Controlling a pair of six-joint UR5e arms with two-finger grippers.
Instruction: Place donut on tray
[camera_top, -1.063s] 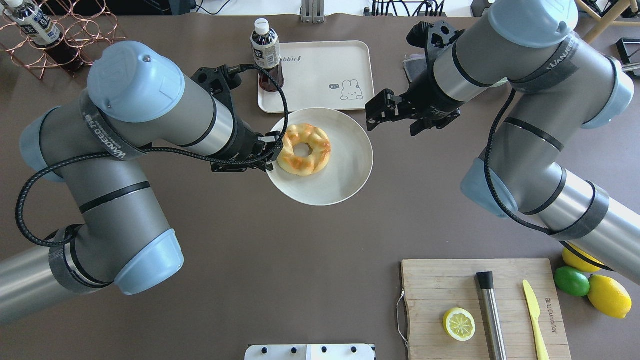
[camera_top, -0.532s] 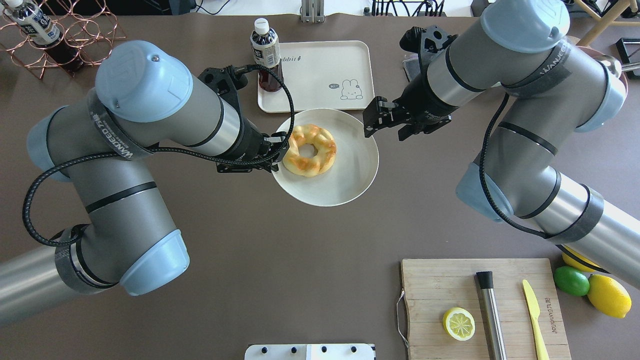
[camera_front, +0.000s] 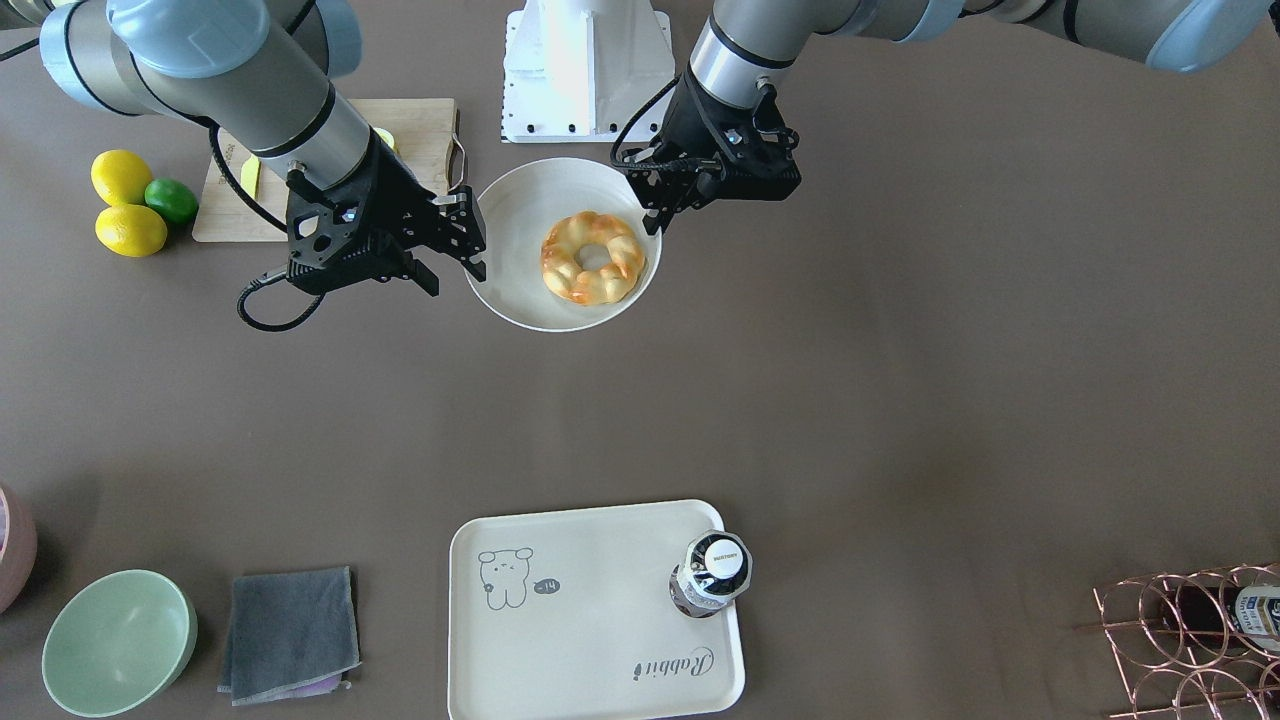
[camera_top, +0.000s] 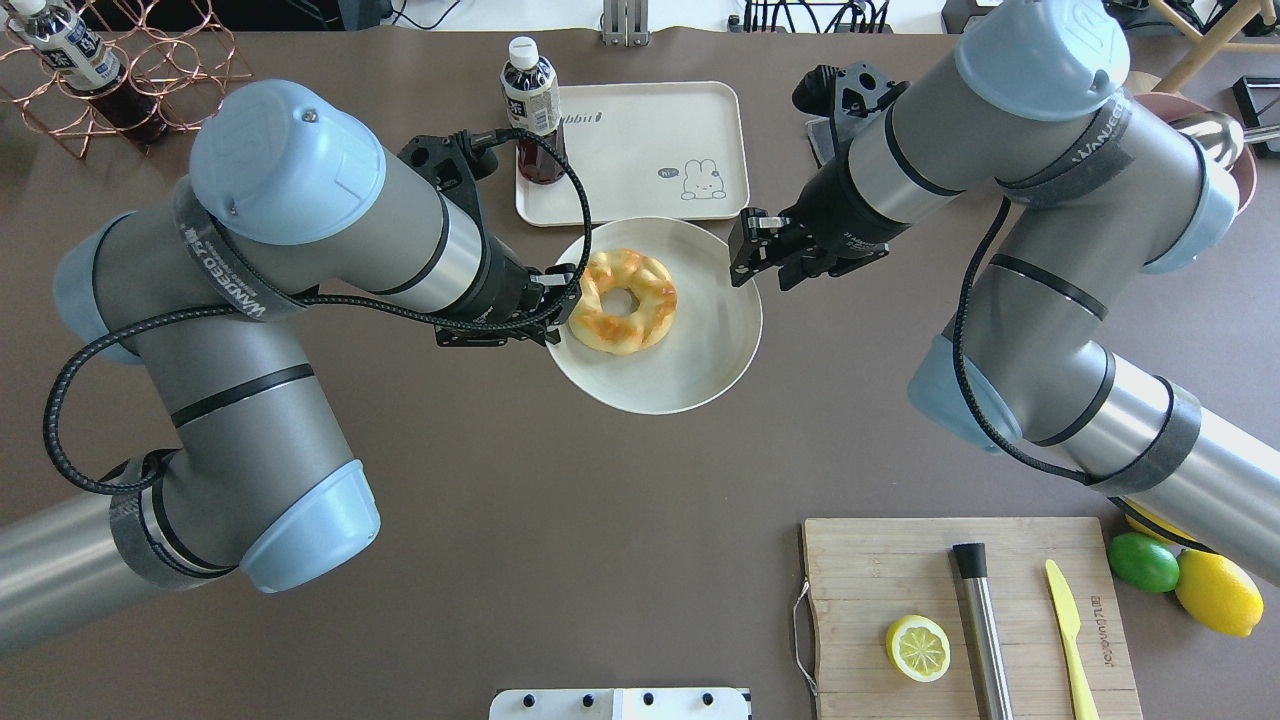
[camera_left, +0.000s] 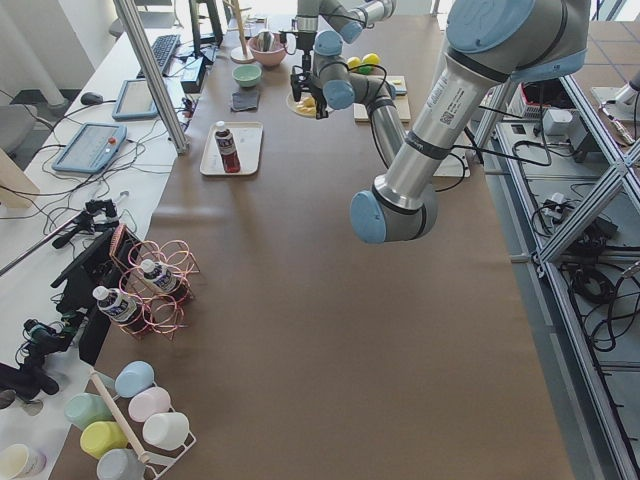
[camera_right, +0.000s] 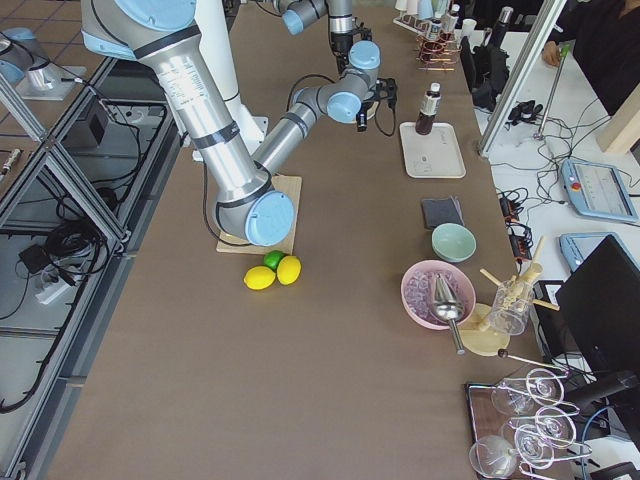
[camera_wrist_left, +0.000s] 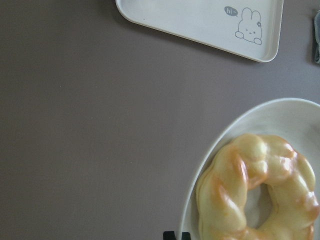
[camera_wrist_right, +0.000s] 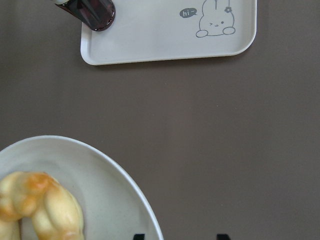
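The golden braided donut (camera_top: 625, 300) lies on a round white plate (camera_top: 690, 360), just in front of the cream tray (camera_top: 640, 140) with its rabbit drawing. My left gripper (camera_top: 560, 300) is shut on the plate's left rim. My right gripper (camera_top: 745, 262) is open at the plate's right rim. In the left wrist view the donut (camera_wrist_left: 260, 190) fills the lower right and the tray (camera_wrist_left: 200, 20) is at the top. In the right wrist view the plate's rim (camera_wrist_right: 135, 195) reaches between my open fingertips (camera_wrist_right: 222, 236). In the front-facing view the donut (camera_front: 592, 257) sits between both grippers.
A dark drink bottle (camera_top: 530, 100) stands on the tray's left corner. A wooden cutting board (camera_top: 870, 580) with a lemon half (camera_top: 918, 648), a knife and a steel tool is front right, lemons and a lime (camera_top: 1145, 562) beside it. A wire rack (camera_top: 150, 60) is back left.
My left gripper has moved the plate with the donut a little to the right. My right gripper has moved in toward the plate's right rim.
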